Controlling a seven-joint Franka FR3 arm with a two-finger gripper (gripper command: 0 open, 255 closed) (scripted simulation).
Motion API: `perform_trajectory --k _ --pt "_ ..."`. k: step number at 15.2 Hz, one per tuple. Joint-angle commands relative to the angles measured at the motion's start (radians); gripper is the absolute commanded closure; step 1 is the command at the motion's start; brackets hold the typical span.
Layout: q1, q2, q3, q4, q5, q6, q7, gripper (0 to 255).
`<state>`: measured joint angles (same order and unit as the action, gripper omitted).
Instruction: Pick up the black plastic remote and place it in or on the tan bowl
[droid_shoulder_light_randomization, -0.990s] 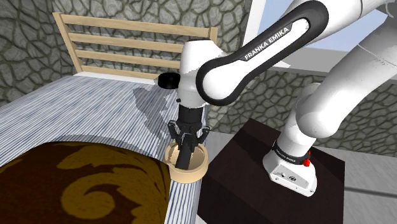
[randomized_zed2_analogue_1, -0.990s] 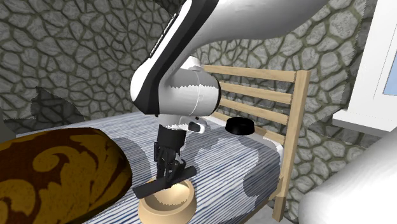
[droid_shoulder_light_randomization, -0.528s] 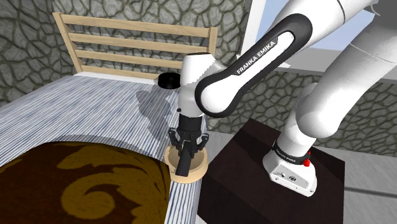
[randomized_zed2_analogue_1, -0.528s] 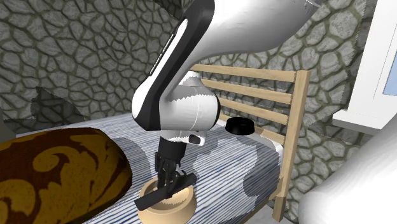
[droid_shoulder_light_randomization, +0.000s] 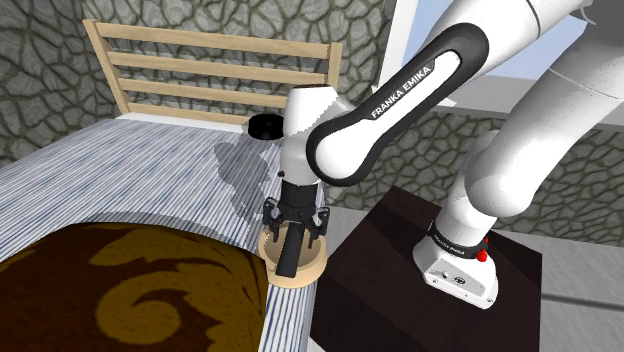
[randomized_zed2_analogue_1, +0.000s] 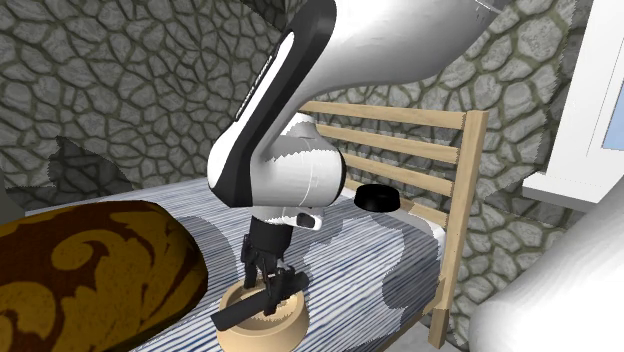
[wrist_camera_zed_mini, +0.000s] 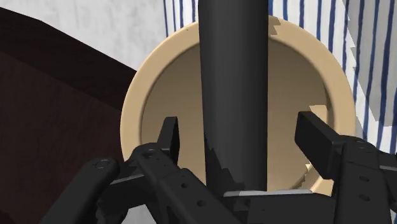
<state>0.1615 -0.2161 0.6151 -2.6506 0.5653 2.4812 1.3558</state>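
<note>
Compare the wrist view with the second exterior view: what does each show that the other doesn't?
Wrist view: the jaws stand apart, with a gap on each side of the remote, and you look straight into the bowl beneath it. Second exterior view: the wooden headboard, a small black round thing near it, the brown patterned cover and the stone wall. Both: the black remote lying across the tan bowl, on the striped bedding.

Even, bright light; jagged-edged shadows on remote (wrist_camera_zed_mini: 232, 89), bowl (wrist_camera_zed_mini: 133, 95), striped bedcover (droid_shoulder_light_randomization: 130, 170)
</note>
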Motion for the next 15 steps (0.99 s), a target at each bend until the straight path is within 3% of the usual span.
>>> perform_trajectory --k 1,4,8,15 --pt "0.000 0.001 0.000 0.000 0.000 0.001 0.000 0" --pt "0.000 0.000 0.000 -0.001 0.000 0.000 0.000 0" --pt "-0.005 -0.134 -0.052 0.032 -0.009 -0.171 -0.004 0" --pt "-0.004 -0.134 -0.053 0.032 -0.010 -0.171 -0.004 0"
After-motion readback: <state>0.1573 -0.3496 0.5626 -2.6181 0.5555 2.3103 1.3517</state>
